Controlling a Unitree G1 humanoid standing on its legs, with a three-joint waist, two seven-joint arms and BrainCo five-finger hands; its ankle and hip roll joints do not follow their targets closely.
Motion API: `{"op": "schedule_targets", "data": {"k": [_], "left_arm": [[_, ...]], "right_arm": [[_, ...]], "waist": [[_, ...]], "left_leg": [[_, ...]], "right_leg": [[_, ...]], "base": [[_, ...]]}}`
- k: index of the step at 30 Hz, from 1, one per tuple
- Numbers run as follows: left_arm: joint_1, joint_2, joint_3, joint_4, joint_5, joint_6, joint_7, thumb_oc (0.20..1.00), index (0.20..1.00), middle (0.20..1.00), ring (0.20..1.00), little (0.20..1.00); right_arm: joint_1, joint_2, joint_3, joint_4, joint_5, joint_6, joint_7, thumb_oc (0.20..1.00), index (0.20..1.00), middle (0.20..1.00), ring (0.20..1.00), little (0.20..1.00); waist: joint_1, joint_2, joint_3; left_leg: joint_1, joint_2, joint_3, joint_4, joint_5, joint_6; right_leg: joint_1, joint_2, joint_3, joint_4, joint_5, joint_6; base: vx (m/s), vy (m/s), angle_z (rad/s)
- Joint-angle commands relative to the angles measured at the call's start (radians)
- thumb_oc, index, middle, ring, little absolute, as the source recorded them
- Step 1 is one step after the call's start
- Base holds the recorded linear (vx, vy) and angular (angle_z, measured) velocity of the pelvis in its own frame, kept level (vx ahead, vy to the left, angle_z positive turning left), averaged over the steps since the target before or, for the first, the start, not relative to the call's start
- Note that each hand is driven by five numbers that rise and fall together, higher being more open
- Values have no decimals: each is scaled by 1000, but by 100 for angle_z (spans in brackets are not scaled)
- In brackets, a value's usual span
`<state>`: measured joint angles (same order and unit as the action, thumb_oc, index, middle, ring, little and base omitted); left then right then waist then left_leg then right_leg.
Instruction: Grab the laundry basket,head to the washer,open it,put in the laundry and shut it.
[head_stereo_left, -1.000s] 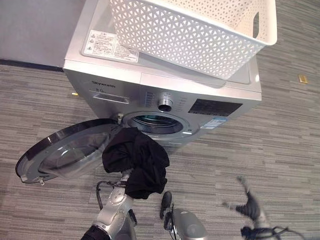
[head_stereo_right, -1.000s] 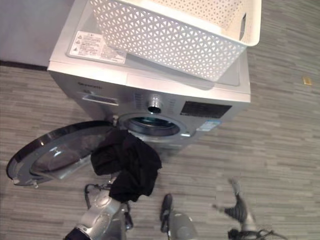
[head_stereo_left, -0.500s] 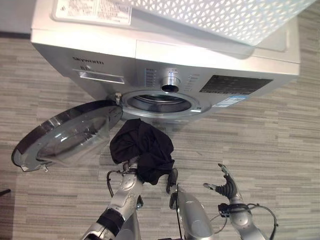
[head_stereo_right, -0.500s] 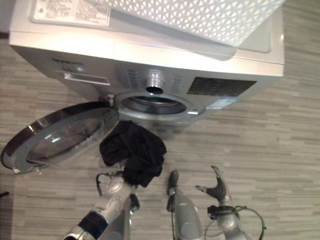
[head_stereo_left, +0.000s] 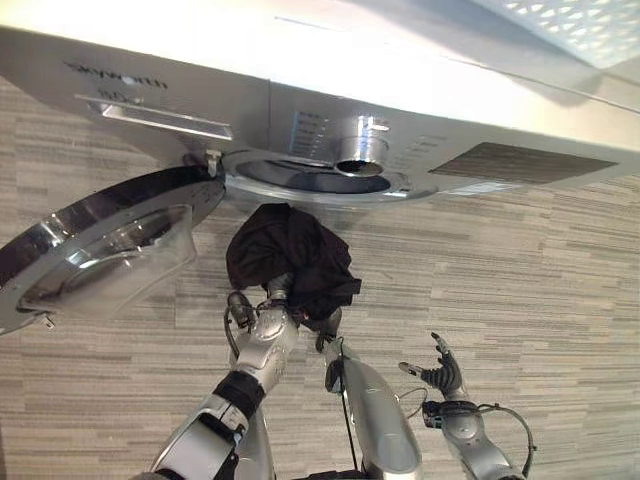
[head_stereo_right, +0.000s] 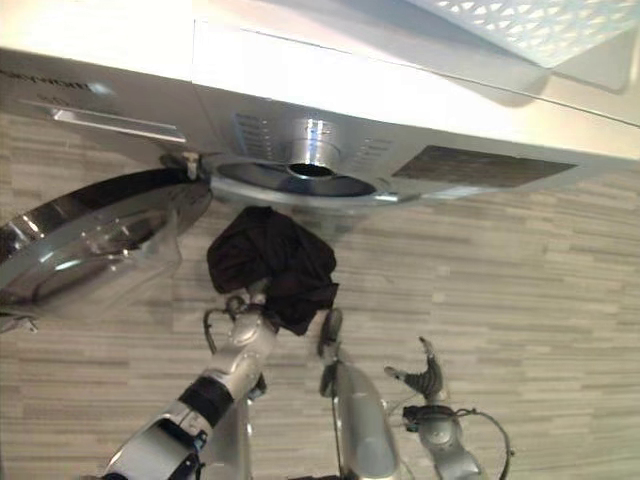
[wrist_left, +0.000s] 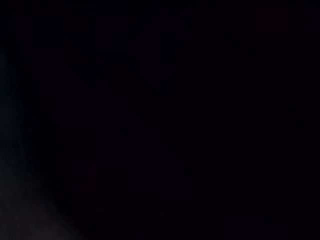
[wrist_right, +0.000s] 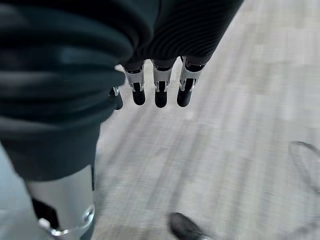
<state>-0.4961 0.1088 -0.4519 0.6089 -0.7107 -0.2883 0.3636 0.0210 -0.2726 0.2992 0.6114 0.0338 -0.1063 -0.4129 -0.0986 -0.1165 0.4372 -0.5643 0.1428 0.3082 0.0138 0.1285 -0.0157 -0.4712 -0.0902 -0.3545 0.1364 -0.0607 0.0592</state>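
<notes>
My left hand (head_stereo_left: 275, 295) is buried under the bundle of black laundry (head_stereo_left: 290, 257) that I hold up just below the washer's round opening (head_stereo_left: 310, 178); the cloth hides my fingers, so I cannot tell whether they are curled round it or not, and my left wrist view is all dark. The laundry is outside the drum, close under the lower rim of the opening and beside the door (head_stereo_left: 100, 245), which hangs wide open on the washer's left, its glass facing sideways. The washer (head_stereo_left: 420, 110) stands right in front of me on a grey striped floor (head_stereo_left: 540, 270), with the white laundry basket (head_stereo_left: 560, 25) on top of it at its right end. My right hand (head_stereo_left: 440, 372) is low on my right, well apart from the washer, fingers spread and relaxed, holding nothing.
</notes>
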Motion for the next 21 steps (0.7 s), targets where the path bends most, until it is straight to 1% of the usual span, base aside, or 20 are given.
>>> {"op": "schedule_targets", "data": {"k": [1, 4, 6, 7, 8, 15, 17, 18, 20, 21], "left_arm": [[-26, -76, -3, -17, -23, -54, 9, 200, 200, 200, 200, 200], [-46, -81, 6, -19, -36, -63, 17, 200, 200, 200, 200, 200], [-82, -99, 23, 9, -47, -73, 33, 200, 200, 200, 200, 200], [-85, -99, 24, 11, -46, -74, 33, 200, 200, 200, 200, 200], [-111, -106, 31, 20, -47, -79, 46, 200, 200, 200, 200, 200], [-210, -137, 64, 56, -56, -100, 82, 200, 200, 200, 200, 200], [-250, -142, 78, 67, -60, -106, 97, 200, 200, 200, 200, 200], [-308, -141, 94, 72, -63, -117, 116, 200, 200, 200, 200, 200], [-336, -137, 105, 79, -64, -119, 124, 200, 200, 200, 200, 200], [-397, -121, 140, 100, -81, -128, 140, 200, 200, 200, 200, 200]], "right_arm": [[24, -7, -5, -44, 43, -12, -20, 1000, 1000, 1000, 1000, 1000], [22, -6, 1, -55, 39, -15, -21, 1000, 1000, 1000, 1000, 1000], [10, 1, 12, -81, 40, -25, -22, 1000, 1000, 1000, 1000, 1000], [9, 1, 13, -82, 40, -25, -23, 1000, 1000, 1000, 1000, 1000], [0, -1, 19, -115, 41, -33, -23, 1000, 1000, 1000, 1000, 1000], [-9, -5, 26, -164, 43, -51, -27, 1000, 1000, 1000, 1000, 1000], [-14, -4, 26, -160, 44, -53, -27, 1000, 1000, 1000, 1000, 1000], [-11, -4, 26, -160, 42, -58, -27, 1000, 1000, 1000, 1000, 1000], [-8, -10, 25, -163, 39, -59, -25, 1000, 1000, 1000, 1000, 1000], [-4, -10, 20, -159, 42, -61, -21, 1000, 1000, 1000, 1000, 1000]], "waist": [[-1, 11, -16], [-1, 6, -11], [-8, -6, -9], [-9, -6, -10], [-15, -16, -8], [-42, -33, -23], [-50, -39, -33], [-61, -46, -47], [-66, -47, -51], [-73, -52, -57]], "left_leg": [[-100, -75, 61, -49, 8, 22], [-125, -75, 60, -50, 10, 22], [-154, -73, 64, -59, 10, 22], [-156, -72, 64, -59, 10, 22], [-172, -72, 65, -67, 8, 23], [-222, -76, 67, -71, -5, 30], [-235, -80, 67, -71, -11, 33], [-249, -87, 65, -68, -24, 38], [-254, -88, 66, -60, -34, 40], [-262, -94, 64, -48, -48, 44]], "right_leg": [[28, 59, -80, 111, -166, -55], [2, 62, -83, 107, -164, -56], [-23, 68, -84, 87, -157, -51], [-25, 68, -84, 86, -155, -51], [-42, 71, -83, 77, -145, -44], [-76, 75, -79, 44, -124, -29], [-81, 77, -75, 30, -118, -23], [-87, 78, -69, 20, -113, -17], [-89, 76, -67, 23, -117, -16], [-92, 76, -67, 24, -121, -16]], "base": [[0, 0, 0], [12, -28, 0], [10, -20, 0], [18, -16, -4], [15, -3, -6], [36, 4, -4], [45, 30, -4], [47, 35, -6], [53, 20, -9], [66, 15, -7]]}}
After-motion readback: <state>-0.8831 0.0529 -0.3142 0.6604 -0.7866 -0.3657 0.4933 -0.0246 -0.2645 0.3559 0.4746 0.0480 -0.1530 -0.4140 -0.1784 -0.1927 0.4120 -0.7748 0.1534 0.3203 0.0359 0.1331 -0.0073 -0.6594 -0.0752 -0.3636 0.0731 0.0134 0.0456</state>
